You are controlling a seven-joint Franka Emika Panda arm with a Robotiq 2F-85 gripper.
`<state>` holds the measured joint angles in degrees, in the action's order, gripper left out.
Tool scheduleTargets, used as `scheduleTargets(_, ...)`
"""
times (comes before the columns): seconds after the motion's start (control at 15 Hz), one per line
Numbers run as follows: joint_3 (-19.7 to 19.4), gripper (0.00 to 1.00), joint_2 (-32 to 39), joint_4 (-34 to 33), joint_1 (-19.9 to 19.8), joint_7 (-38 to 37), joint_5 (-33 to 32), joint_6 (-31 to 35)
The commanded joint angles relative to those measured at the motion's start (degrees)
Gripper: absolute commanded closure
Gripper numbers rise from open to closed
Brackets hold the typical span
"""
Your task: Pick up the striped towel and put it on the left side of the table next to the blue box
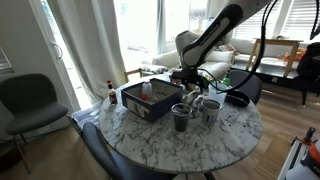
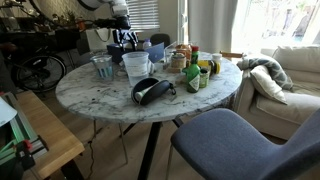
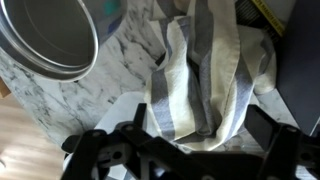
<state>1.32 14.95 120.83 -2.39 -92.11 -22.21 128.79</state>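
In the wrist view the striped towel (image 3: 200, 80) lies crumpled on the marble table (image 3: 90, 110), cream with grey stripes. My gripper (image 3: 200, 138) is open just above it, with one dark finger on each side of the cloth's near end. The dark wall of the blue box (image 3: 300, 60) is right beside the towel. In both exterior views the gripper (image 1: 186, 80) (image 2: 125, 42) hangs low over the table (image 1: 200, 140) (image 2: 100, 95) next to the blue box (image 1: 148, 100) (image 2: 157, 50). The towel is mostly hidden in the second exterior view.
A large clear plastic cup (image 3: 50, 40) stands close to the towel. Clear plastic cups (image 1: 181, 117) (image 1: 210, 109) stand beside the box. A black case (image 2: 150, 90) (image 1: 238, 98) and several bottles (image 2: 195, 72) sit on the table. Chairs (image 1: 30, 100) (image 2: 240, 140) surround it.
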Motion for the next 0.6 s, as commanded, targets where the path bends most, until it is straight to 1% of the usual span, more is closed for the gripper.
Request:
scheduleTargets(0.0,-2.7,0.00,-0.1,0.0,2.5,0.6,0.8,0.1)
scheduleTargets(0.07,-2.8,0.00,-0.4,0.1,2.5,0.6,0.8,0.1)
scheduleTargets(0.27,-3.4,0.00,1.7,-3.3,1.4,4.0,5.9,-1.1)
scheduleTargets(0.47,-5.2,0.00,4.4,-7.1,1.4,3.0,8.7,-1.6)
scheduleTargets(0.53,-5.7,0.10,5.2,-8.1,1.4,2.8,9.2,-1.4)
